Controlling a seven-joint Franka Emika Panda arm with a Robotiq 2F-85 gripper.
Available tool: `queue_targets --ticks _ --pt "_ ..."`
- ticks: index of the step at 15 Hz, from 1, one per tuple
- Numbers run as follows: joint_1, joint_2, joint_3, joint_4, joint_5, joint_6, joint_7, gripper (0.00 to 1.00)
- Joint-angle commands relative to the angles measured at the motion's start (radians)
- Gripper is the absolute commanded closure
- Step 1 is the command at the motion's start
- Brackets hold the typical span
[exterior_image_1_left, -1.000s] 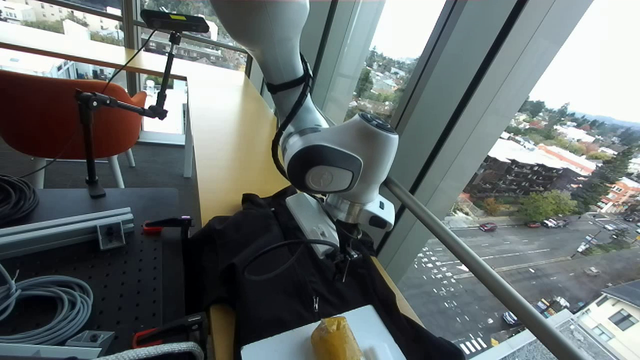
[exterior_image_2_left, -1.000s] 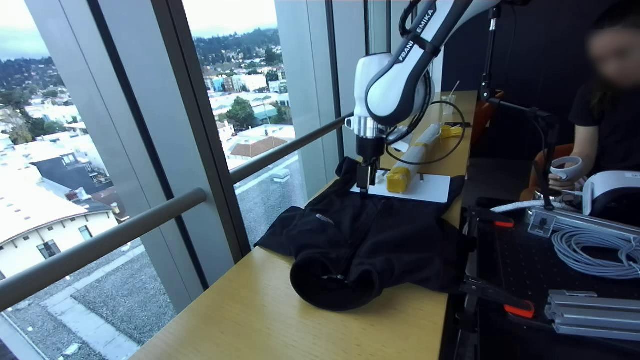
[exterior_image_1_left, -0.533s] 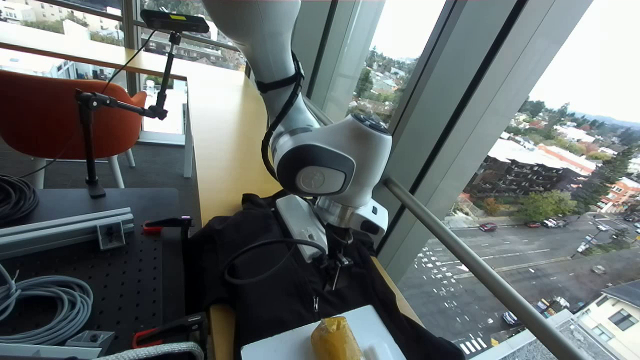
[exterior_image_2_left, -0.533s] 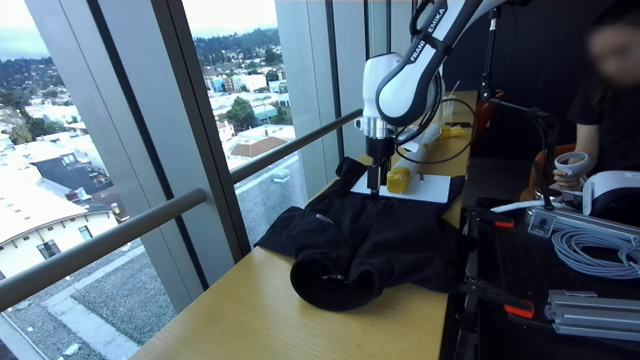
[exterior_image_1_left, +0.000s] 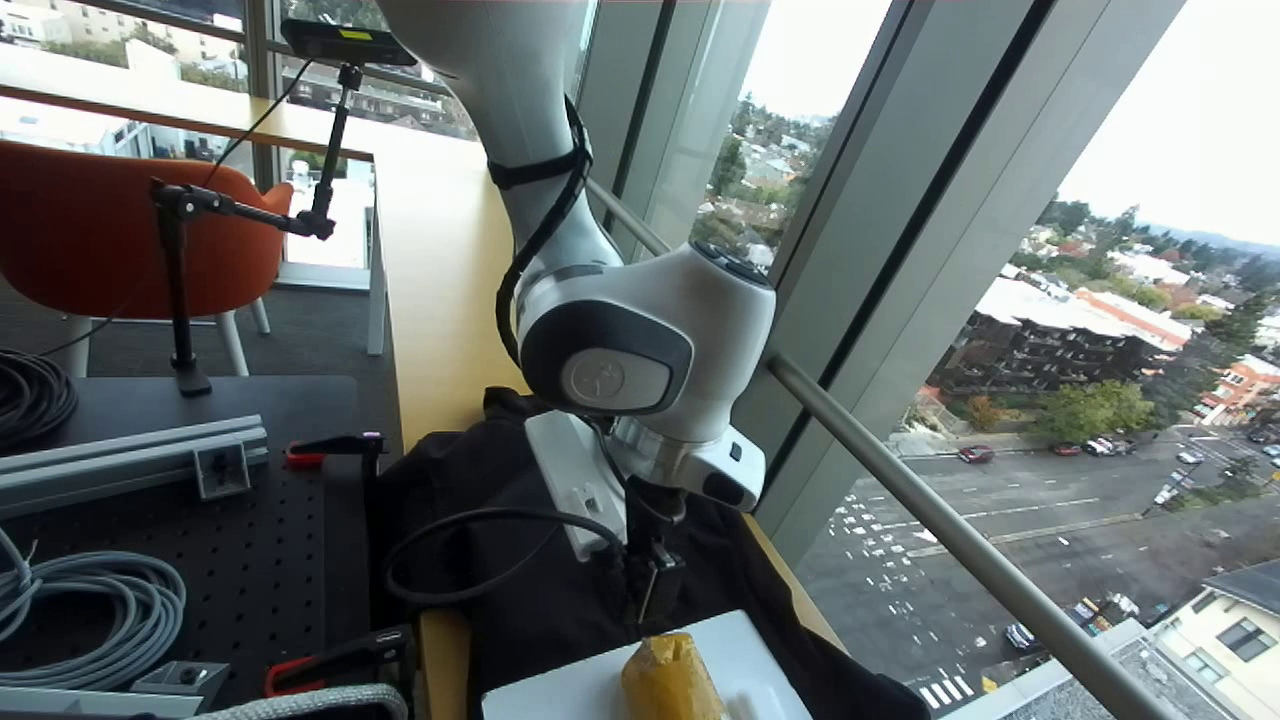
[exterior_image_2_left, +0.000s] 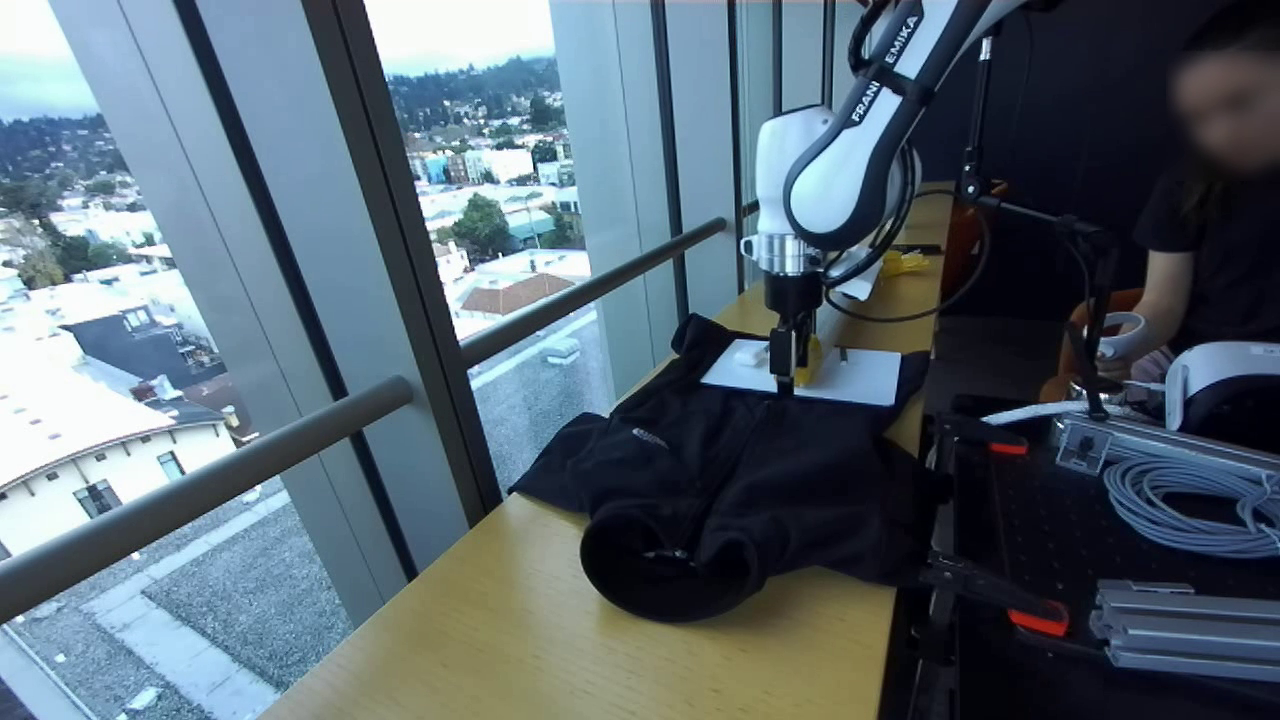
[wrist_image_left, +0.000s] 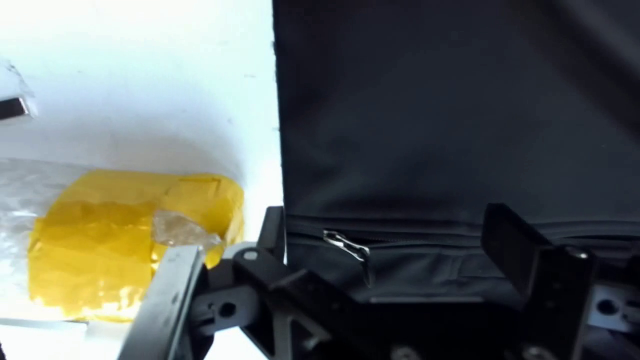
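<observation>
While jaws stand spread over jacket (wrist_image_left: 440, 125), white board (wrist_image_left: 200, 75) bears yellow-taped package (wrist_image_left: 110, 230).

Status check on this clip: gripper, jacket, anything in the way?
Gripper open over zipper pull, nothing held. Black jacket spread on table. White board, yellow-taped roll close alongside.

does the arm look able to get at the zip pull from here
Probably yes: in the wrist view, the tool stands open with the zip pull showing between its jaws and nothing covering it, though how far below is unclear.
</observation>
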Motion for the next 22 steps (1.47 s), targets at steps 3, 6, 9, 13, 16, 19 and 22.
queue_targets --ticks 3,6,9,13,16,19,22 --pt "-0.042 0.005 -0.019 0.020 -0.025 -0.012 -0.018 0.00" --pt "-0.044 0.030 -0.015 0.040 -0.027 -0.005 -0.016 0.00" --pt "-0.038 0.054 -0.014 0.080 -0.034 -0.013 -0.012 0.00" --pt "-0.031 0.087 -0.009 0.141 -0.042 -0.023 -0.009 0.00" --pt "-0.015 0.086 0.002 0.146 -0.049 -0.026 0.001 0.00" --pt "0.011 0.076 0.015 0.128 -0.051 -0.021 0.012 0.00" --pt "0.035 0.082 0.025 0.135 -0.054 -0.020 0.015 0.00"
